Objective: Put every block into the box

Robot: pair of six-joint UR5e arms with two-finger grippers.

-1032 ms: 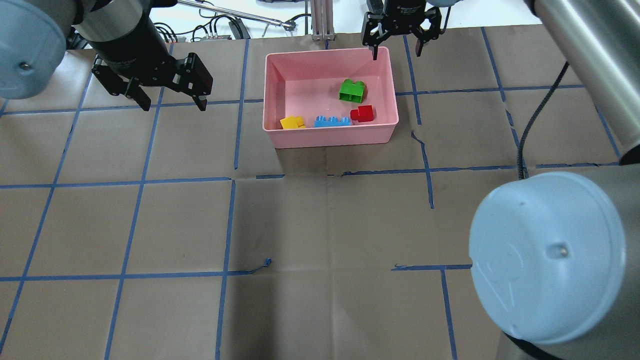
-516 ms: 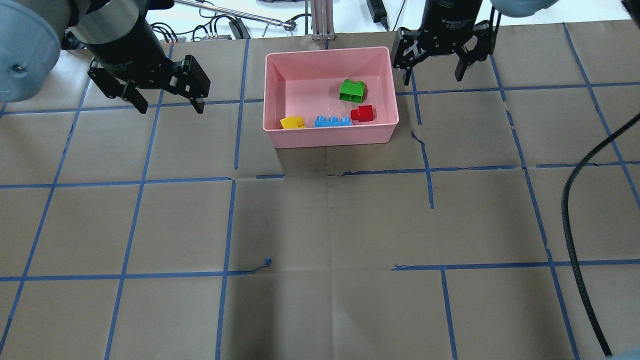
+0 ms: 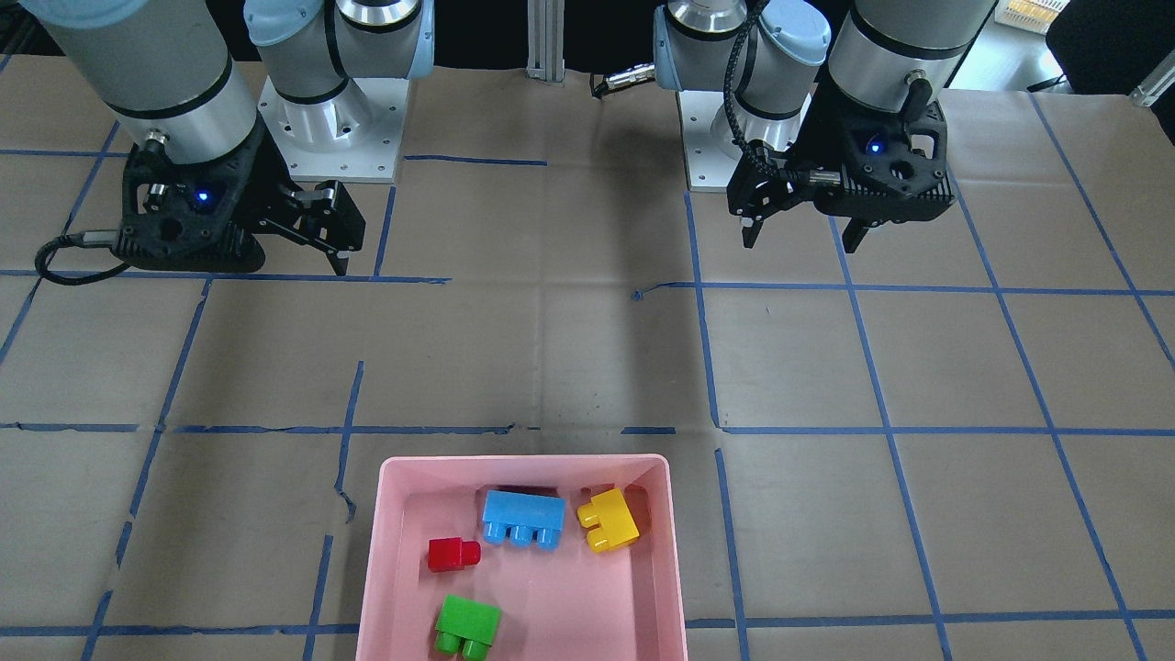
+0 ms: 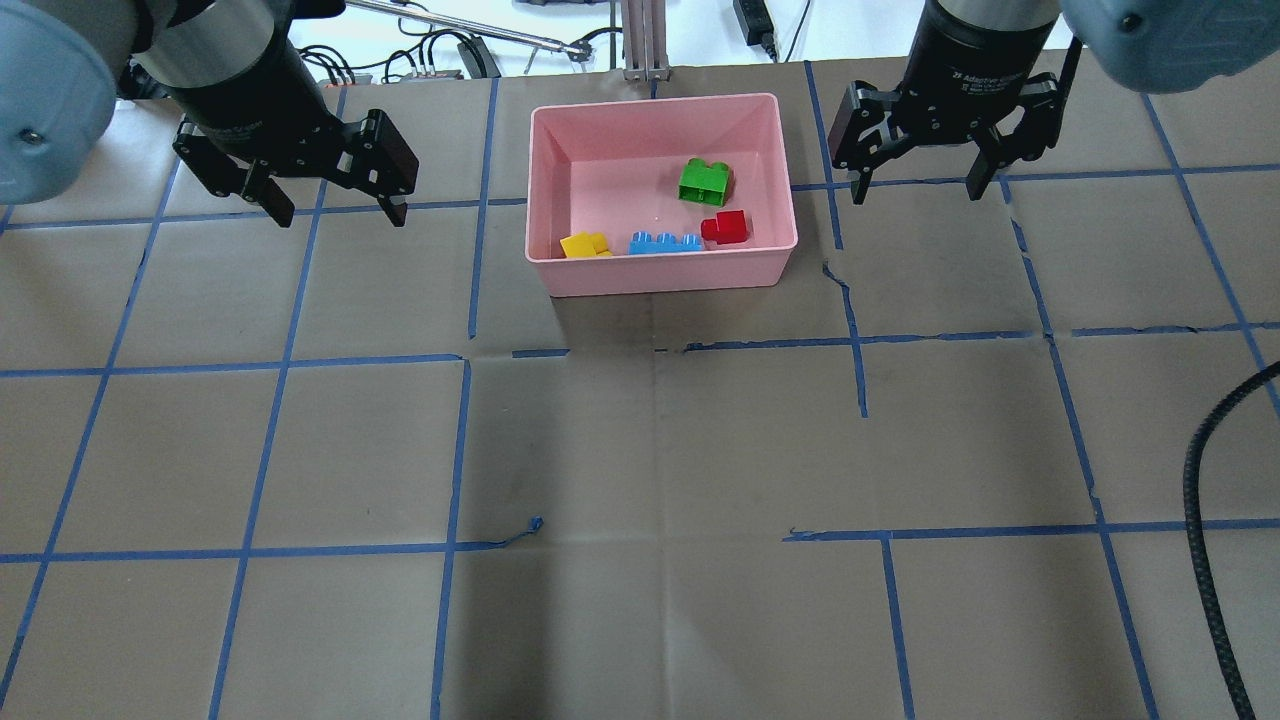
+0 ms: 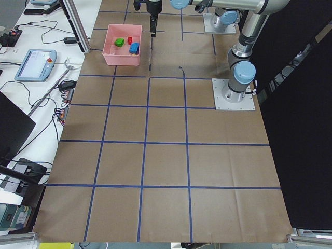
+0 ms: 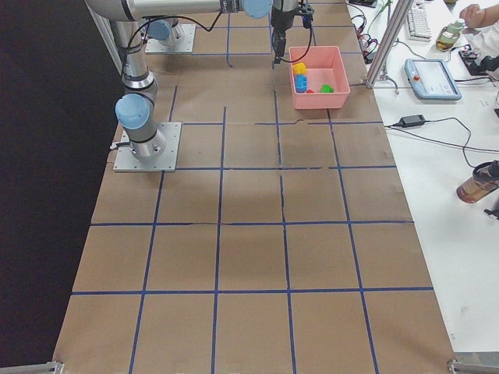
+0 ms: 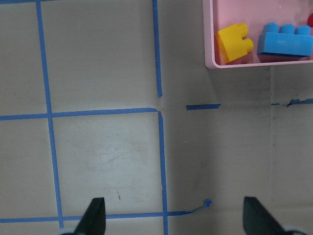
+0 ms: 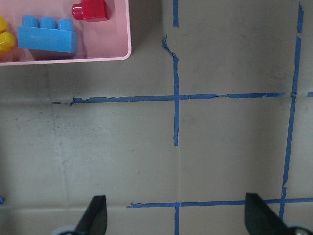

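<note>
From my station, the box [image 4: 660, 278] sits on the far side of the table, about midway between the two arms, resting on the brown paper [image 4: 650, 450] with its blue tape grid [image 4: 452, 440]. All four blocks lie inside it. The yellow block [image 4: 585, 244] is tucked into the near left corner. The blue block [image 4: 665, 243] lies just to its right along the near wall, studs pointing far, with a thin gap between the two. The red block [image 4: 726, 227] is just right of the blue one, a little farther in and not touching it. The green block [image 4: 704, 181] sits farther back, on the right half of the floor, apart from the others.

My left gripper [image 4: 342, 214] hangs over bare paper to the left of the box, well clear of its wall. Its jaws are spread wide with nothing between them. Its wrist camera shows both fingertips far apart at the bottom edge, and the box's near left corner with the yellow and blue blocks at the top.

My right gripper [image 4: 916, 192] hangs to the right of the box, off its near right corner but not touching the rim. Its jaws are also spread wide and empty. Its wrist camera shows the box's near right corner with the red and blue blocks.
</note>
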